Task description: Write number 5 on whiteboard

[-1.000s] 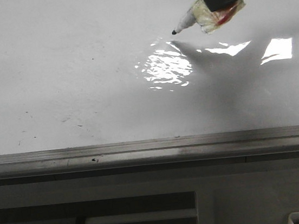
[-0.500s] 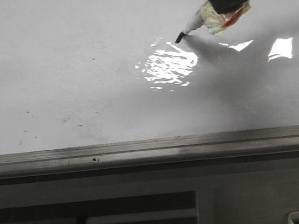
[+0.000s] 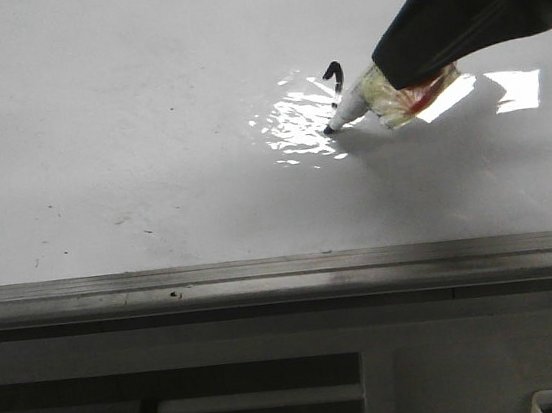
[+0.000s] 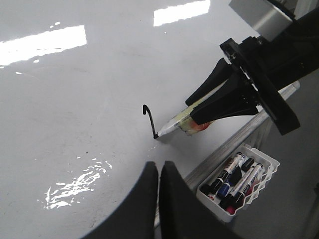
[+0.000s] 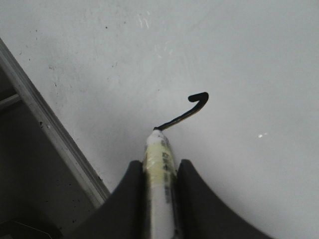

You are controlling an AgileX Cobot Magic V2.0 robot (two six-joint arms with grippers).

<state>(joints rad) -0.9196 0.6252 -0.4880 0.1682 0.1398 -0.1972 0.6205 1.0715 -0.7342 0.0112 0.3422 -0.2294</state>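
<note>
- Right gripper (image 5: 159,174): jaws clamped on a marker (image 5: 160,164), one finger on each side of the barrel; the black housing enters the front view from 2 o'clock.
- Marker (image 3: 359,106): pale barrel wrapped in yellowish tape with a red patch, black tip down and touching the board. Half a second ago the tip sat higher, at the start of the line; it now stands lower, toward 6 o'clock.
- Number 5 (image 3: 332,74): only a first stroke, a small hook at the top and a thin line running down to the marker tip. No stroke shows in the first earlier frame, only a short one in the second.
- Whiteboard (image 3: 126,134): glossy white, faint black specks at 8 o'clock, bright reflection just at 9 o'clock of the marker tip; grey metal edge strip (image 3: 265,278) along the near side.
- Left gripper (image 4: 158,174): jaws together, nothing between them, hanging over the board apart from the stroke.
- Tray (image 4: 259,184): white, beside the board edge, holding several markers.
</note>
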